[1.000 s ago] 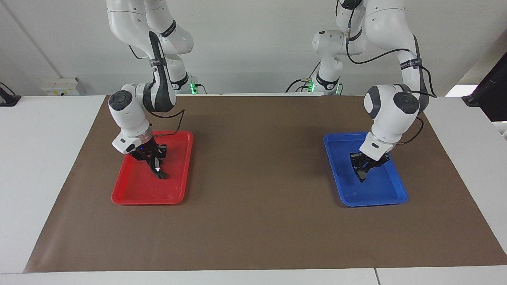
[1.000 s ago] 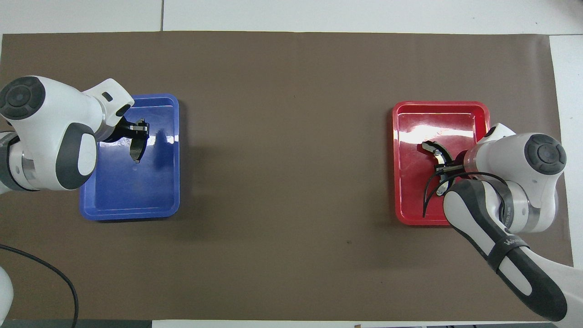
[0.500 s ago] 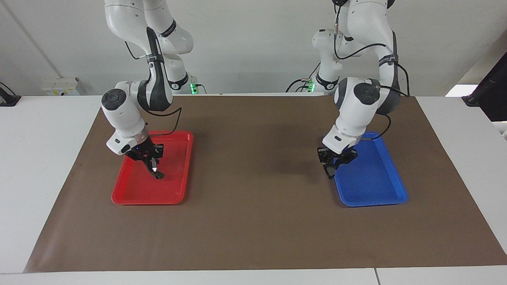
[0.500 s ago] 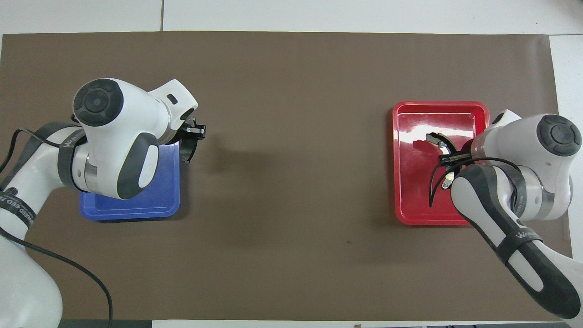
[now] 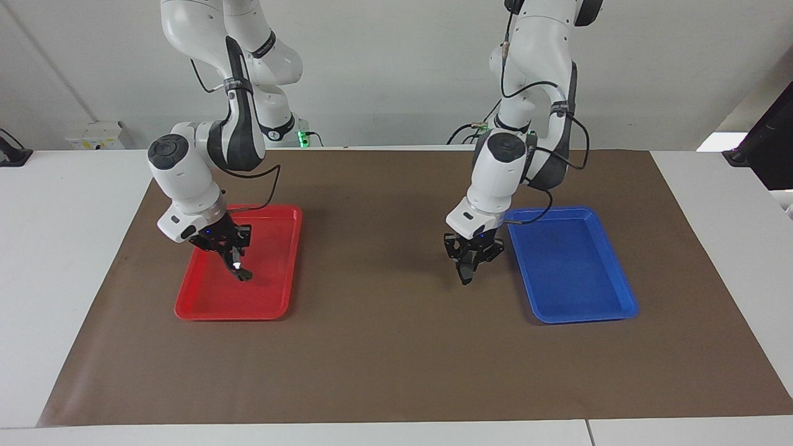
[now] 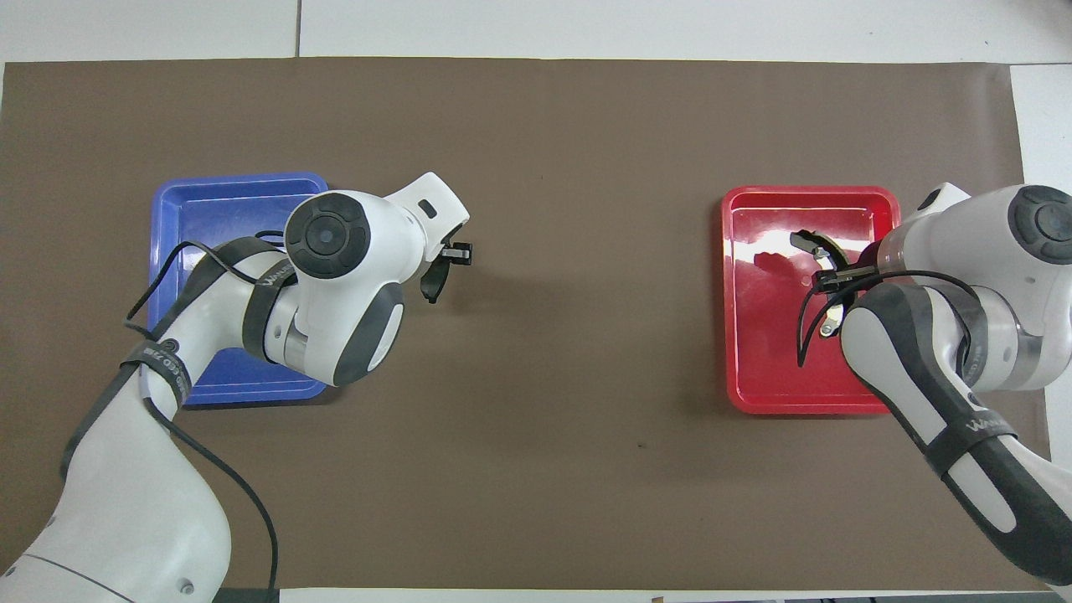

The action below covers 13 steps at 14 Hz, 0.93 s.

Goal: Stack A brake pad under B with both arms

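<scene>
The short dark grey A brake pad [image 5: 464, 274] [image 6: 433, 285] hangs on edge from my left gripper [image 5: 469, 261] [image 6: 444, 264], which is shut on it over the bare brown mat, just off the blue tray's [image 5: 576, 310] [image 6: 176, 201] side toward the table's middle. The curved black B [image 5: 241, 271] [image 6: 809, 243], with a shiny silver spot, is held by my right gripper [image 5: 232, 257] [image 6: 831, 275], shut on it a little above the floor of the red tray [image 5: 204, 306] [image 6: 754, 385].
A brown mat [image 5: 396, 359] covers the table between the two trays. Nothing lies in the blue tray. A black cable loops off the right arm over the red tray [image 6: 804, 335]. White table borders the mat on all sides.
My left arm has carried the A brake pad out of the blue tray and over the mat toward the middle. My right gripper has shifted slightly within the red tray, still holding B.
</scene>
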### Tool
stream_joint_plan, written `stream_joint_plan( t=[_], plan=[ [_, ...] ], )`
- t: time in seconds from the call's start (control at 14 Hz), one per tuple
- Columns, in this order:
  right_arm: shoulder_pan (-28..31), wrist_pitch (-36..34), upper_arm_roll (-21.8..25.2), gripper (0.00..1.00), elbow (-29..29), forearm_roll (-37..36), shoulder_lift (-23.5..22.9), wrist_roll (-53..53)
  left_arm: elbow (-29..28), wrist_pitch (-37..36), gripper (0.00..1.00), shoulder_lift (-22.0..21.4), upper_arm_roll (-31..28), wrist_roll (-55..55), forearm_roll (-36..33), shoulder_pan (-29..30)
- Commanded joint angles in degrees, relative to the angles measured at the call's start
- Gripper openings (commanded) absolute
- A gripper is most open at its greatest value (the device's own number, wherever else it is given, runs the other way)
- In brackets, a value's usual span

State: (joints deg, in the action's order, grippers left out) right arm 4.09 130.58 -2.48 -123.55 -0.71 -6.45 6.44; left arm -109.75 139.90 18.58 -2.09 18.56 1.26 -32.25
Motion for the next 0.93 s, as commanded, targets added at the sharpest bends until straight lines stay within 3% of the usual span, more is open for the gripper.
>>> stream_joint_plan(
  t=[0.0,0.21,0.5,0.86],
  plan=[
    [0.92,-1.03,-0.77,0.00,0.77,1.23,0.21,-0.55,7.34,1.08,0.01,6.53,-0.98,1.83,0.67,-3.34],
    [0.92,-1.03,-0.77,0.00,0.68,1.23,0.21,-0.55,11.57,1.08,0.01,10.15,-0.98,7.18,0.85,-5.71],
    [0.92,-1.20,-0.77,0.00,0.59,1.23,0.29,-0.46,10.35,0.64,0.02,10.07,-0.90,10.17,0.85,-6.24],
    [0.92,-1.55,-0.77,0.00,0.68,1.23,0.30,-0.64,9.21,-0.68,0.04,9.54,-0.90,25.89,0.85,-9.84]
  ],
)
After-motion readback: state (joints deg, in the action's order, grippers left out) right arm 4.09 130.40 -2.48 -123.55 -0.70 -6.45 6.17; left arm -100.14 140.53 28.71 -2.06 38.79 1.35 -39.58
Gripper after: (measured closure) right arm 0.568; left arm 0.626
